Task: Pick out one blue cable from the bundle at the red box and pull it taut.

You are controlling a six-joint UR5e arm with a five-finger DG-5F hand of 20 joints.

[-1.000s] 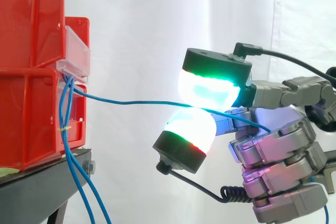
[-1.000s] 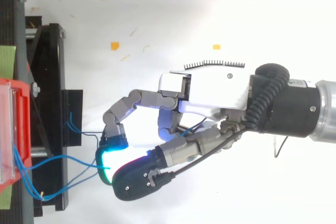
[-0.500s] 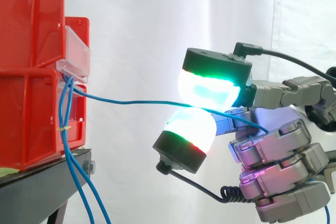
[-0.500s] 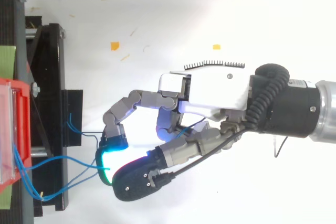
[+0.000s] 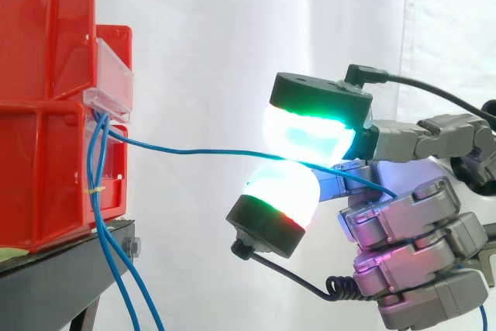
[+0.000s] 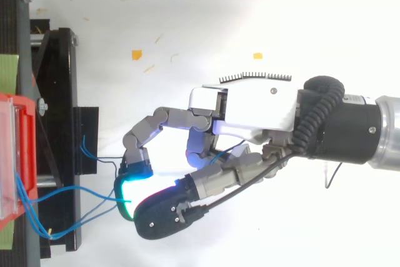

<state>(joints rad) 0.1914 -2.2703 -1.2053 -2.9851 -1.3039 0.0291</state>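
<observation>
Nearest the viewer, the robot hand [image 5: 403, 222] reaches in from the right, built of grey metal segments. Two thick, rounded fingertips [image 5: 306, 133] with black caps glow cyan and green. They are closed together on a single thin blue cable [image 5: 194, 150], one pad above it and one below, while the other fingers are folded low by the palm.

From that pinch the blue cable runs leftward through open air to a red box [image 5: 39, 176], meeting it just under a clear plastic label holder [image 5: 112, 75]. The line is nearly straight, with a shallow bend near the box. Seen from above, the strands near the box curve loosely.

So one cable seems picked out and gripped; the final tightening looks unfinished — a little more pull away from the box appears needed.

Beside the box the rest of the bundle [image 5: 97, 184] hangs slack, thin and glossy, drooping past the edge of a black stand [image 5: 54, 269]. The box is smooth, hard red plastic, stacked with another above it. Farthest back hangs a white curtain [image 5: 217, 36] in soft vertical folds.
</observation>
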